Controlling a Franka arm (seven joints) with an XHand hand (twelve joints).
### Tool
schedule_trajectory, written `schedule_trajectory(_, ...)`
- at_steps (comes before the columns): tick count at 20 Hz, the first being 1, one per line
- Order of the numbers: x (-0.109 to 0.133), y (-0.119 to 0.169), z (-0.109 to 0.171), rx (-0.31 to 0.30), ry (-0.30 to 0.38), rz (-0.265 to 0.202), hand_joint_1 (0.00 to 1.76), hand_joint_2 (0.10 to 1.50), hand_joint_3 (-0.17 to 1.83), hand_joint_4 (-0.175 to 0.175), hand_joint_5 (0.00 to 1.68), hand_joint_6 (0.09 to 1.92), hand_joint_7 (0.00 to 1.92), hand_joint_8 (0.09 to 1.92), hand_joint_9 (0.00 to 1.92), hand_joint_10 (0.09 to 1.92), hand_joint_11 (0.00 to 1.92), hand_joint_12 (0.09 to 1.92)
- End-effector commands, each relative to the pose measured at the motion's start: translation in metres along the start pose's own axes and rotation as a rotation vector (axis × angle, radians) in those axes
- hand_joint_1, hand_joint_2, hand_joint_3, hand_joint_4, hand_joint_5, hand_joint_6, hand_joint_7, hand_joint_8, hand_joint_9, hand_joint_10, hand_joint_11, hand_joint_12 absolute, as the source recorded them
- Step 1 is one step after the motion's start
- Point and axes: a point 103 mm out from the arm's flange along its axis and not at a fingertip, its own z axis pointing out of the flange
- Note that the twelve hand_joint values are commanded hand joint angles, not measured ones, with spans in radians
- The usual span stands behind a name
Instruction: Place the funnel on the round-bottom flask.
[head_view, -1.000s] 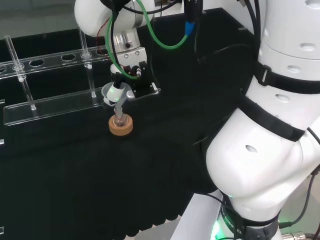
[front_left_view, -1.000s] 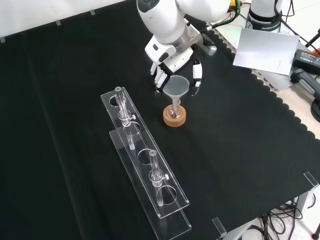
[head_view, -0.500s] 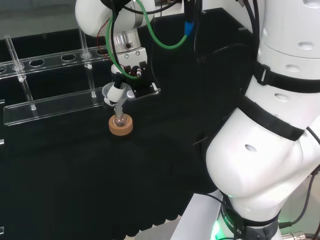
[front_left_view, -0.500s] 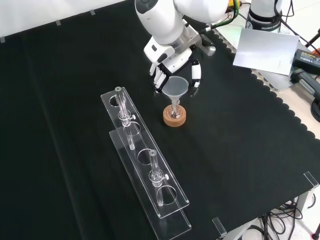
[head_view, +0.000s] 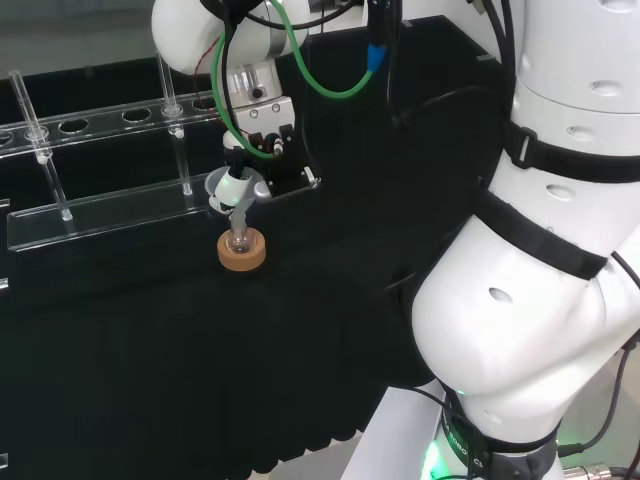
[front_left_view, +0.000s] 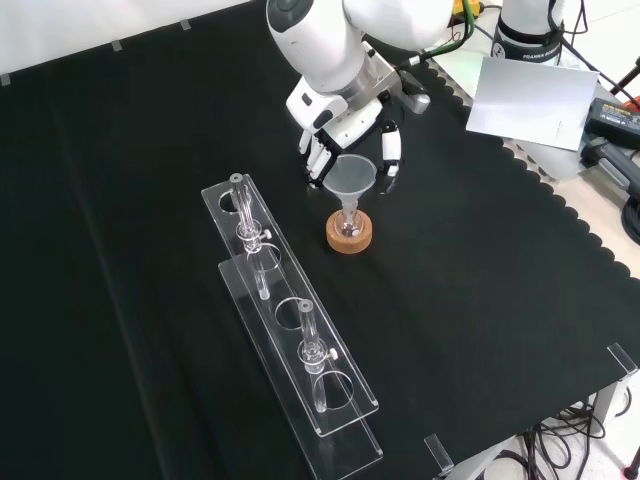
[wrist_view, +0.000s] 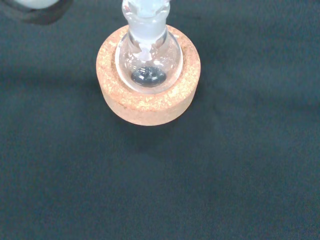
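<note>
Near the front view's upper middle, the hand (front_left_view: 345, 135) spreads its fingers around the funnel (front_left_view: 351, 176) seated in the flask (front_left_view: 348, 226) on its cork ring (front_left_view: 349, 240), clear racks (front_left_view: 290, 330) just left.

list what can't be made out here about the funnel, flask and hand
- Whether the black and white hand touches the clear plastic funnel: front view, fingers stand close beside its rim; head view, too small to tell.
- The funnel's stem end inside the clear round-bottom flask: wrist view, the neck is cut off by the picture's edge.
- The flask's base: wrist view, hidden inside the cork ring stand.
</note>
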Motion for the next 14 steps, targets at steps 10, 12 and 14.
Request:
schedule_trajectory(10, 0.001, -0.0045, 0.0004, 0.029, -0.014, -0.033, 0.73, 0.68, 0.54, -0.056, 0.41, 0.34, 0.42, 0.76, 0.76, 0.55, 0.51, 1.29)
schedule_trajectory(12, 0.0018, -0.0053, 0.0004, 0.034, -0.019, -0.039, 0.72, 0.67, 0.54, -0.057, 0.4, 0.31, 0.39, 0.76, 0.73, 0.57, 0.49, 1.3)
schedule_trajectory(14, 0.0022, -0.0061, 0.0006, 0.039, -0.02, -0.046, 0.7, 0.66, 0.52, -0.058, 0.39, 0.29, 0.35, 0.76, 0.71, 0.58, 0.47, 1.31)
